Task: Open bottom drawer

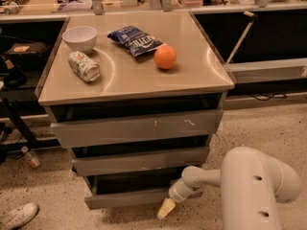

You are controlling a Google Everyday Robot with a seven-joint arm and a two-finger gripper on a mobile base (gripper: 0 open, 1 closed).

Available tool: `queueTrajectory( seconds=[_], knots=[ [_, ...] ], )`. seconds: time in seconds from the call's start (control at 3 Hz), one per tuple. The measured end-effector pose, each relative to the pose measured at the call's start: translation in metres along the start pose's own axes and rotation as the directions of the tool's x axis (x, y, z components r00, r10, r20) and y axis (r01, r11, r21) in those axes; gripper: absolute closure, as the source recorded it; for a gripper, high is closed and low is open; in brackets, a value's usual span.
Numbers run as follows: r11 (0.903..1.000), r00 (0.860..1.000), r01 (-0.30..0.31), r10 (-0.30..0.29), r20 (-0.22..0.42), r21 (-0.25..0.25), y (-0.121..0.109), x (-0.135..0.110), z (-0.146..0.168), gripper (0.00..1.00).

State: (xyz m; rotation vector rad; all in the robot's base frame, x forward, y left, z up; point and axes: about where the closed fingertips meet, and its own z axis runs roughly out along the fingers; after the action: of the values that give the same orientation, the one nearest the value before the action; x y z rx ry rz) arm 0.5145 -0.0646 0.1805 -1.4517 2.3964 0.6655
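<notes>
The bottom drawer [129,198] is the narrowest grey front at the foot of the metal cabinet, with a dark gap above its panel, so it stands slightly out. My gripper [167,208], with a cream tip, sits at the drawer front's lower right edge, low near the floor. My white arm [249,186] reaches in from the lower right. The mid-width drawer front [141,160] and the widest front with white scratches [139,127] are above it.
On the cabinet top [201,75] are a white bowl [79,36], a can lying on its side [84,66], a blue chip bag [136,40] and an orange [165,57]. A white shoe [18,215] lies on the speckled floor at the lower left. Benches stand behind.
</notes>
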Motion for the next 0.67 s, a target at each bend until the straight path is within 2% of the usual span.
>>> queueTrajectory(
  seconds=[0.33,0.67],
  knots=[
    [0.999,0.999,-0.021,0.02,-0.034,-0.04,0.022,0.022,-0.01,0.0],
    [0.9952,0.996,-0.026,0.018,-0.082,-0.094,0.054,0.043,-0.028,0.0]
  ],
)
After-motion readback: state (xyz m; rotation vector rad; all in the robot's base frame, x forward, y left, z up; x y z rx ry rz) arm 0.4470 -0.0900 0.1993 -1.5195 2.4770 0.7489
